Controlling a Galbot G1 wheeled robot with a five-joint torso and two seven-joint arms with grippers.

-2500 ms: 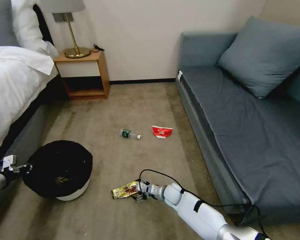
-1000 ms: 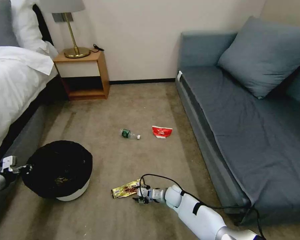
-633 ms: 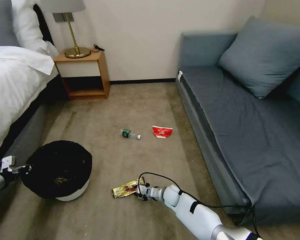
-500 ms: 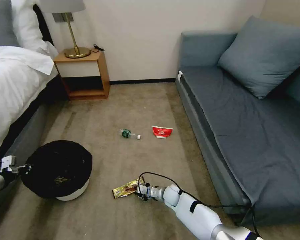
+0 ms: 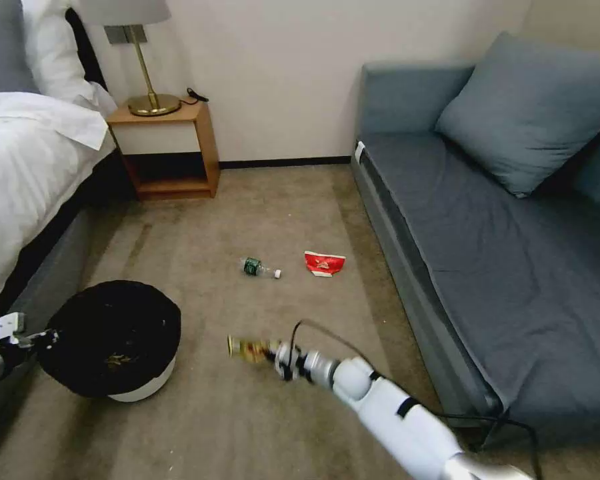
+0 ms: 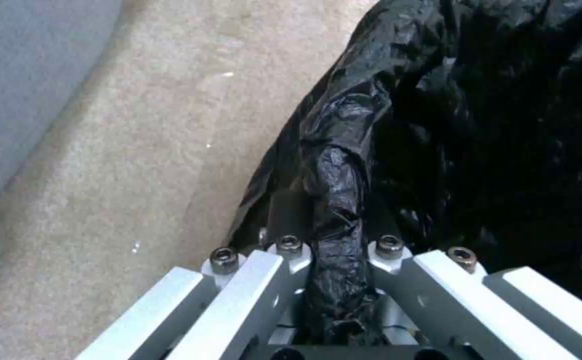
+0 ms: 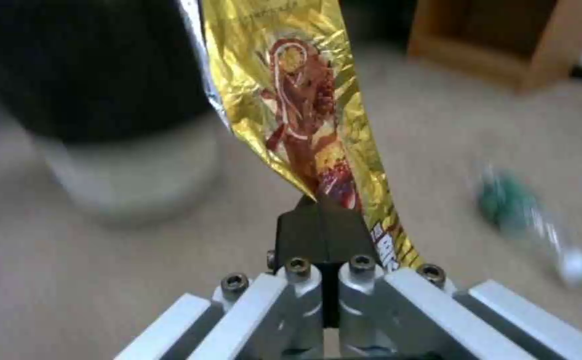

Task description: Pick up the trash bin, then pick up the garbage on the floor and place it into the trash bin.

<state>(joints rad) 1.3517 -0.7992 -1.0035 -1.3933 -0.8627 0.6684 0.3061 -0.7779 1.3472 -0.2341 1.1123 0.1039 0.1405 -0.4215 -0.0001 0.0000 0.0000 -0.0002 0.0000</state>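
The trash bin (image 5: 143,385) is white with a black bag over its rim and sits on the carpet at the lower left. My left gripper (image 5: 47,337) is shut on its bag-covered rim (image 6: 334,200), on the side nearest the bed. A brownish scrap (image 5: 118,361) lies inside. My right gripper (image 5: 277,351) is shut on the end of the gold-yellow snack wrapper (image 5: 249,348), which it holds off the floor to the right of the bin. The wrapper (image 7: 297,100) sticks out from the closed fingers (image 7: 320,220). More garbage lies farther off, a small green-label bottle (image 5: 259,268) and a red-and-white packet (image 5: 323,264).
A grey sofa (image 5: 500,267) runs along the right, close to my right arm. A bed (image 5: 20,173) lines the left. A wooden nightstand (image 5: 170,143) with a lamp stands at the back wall. Open carpet lies between bin, bottle and sofa.
My right gripper closed on the gold wrapper and has raised it off the carpet, moving slightly toward the bin. The left gripper still holds the bin's rim, and the bin shifted slightly left.
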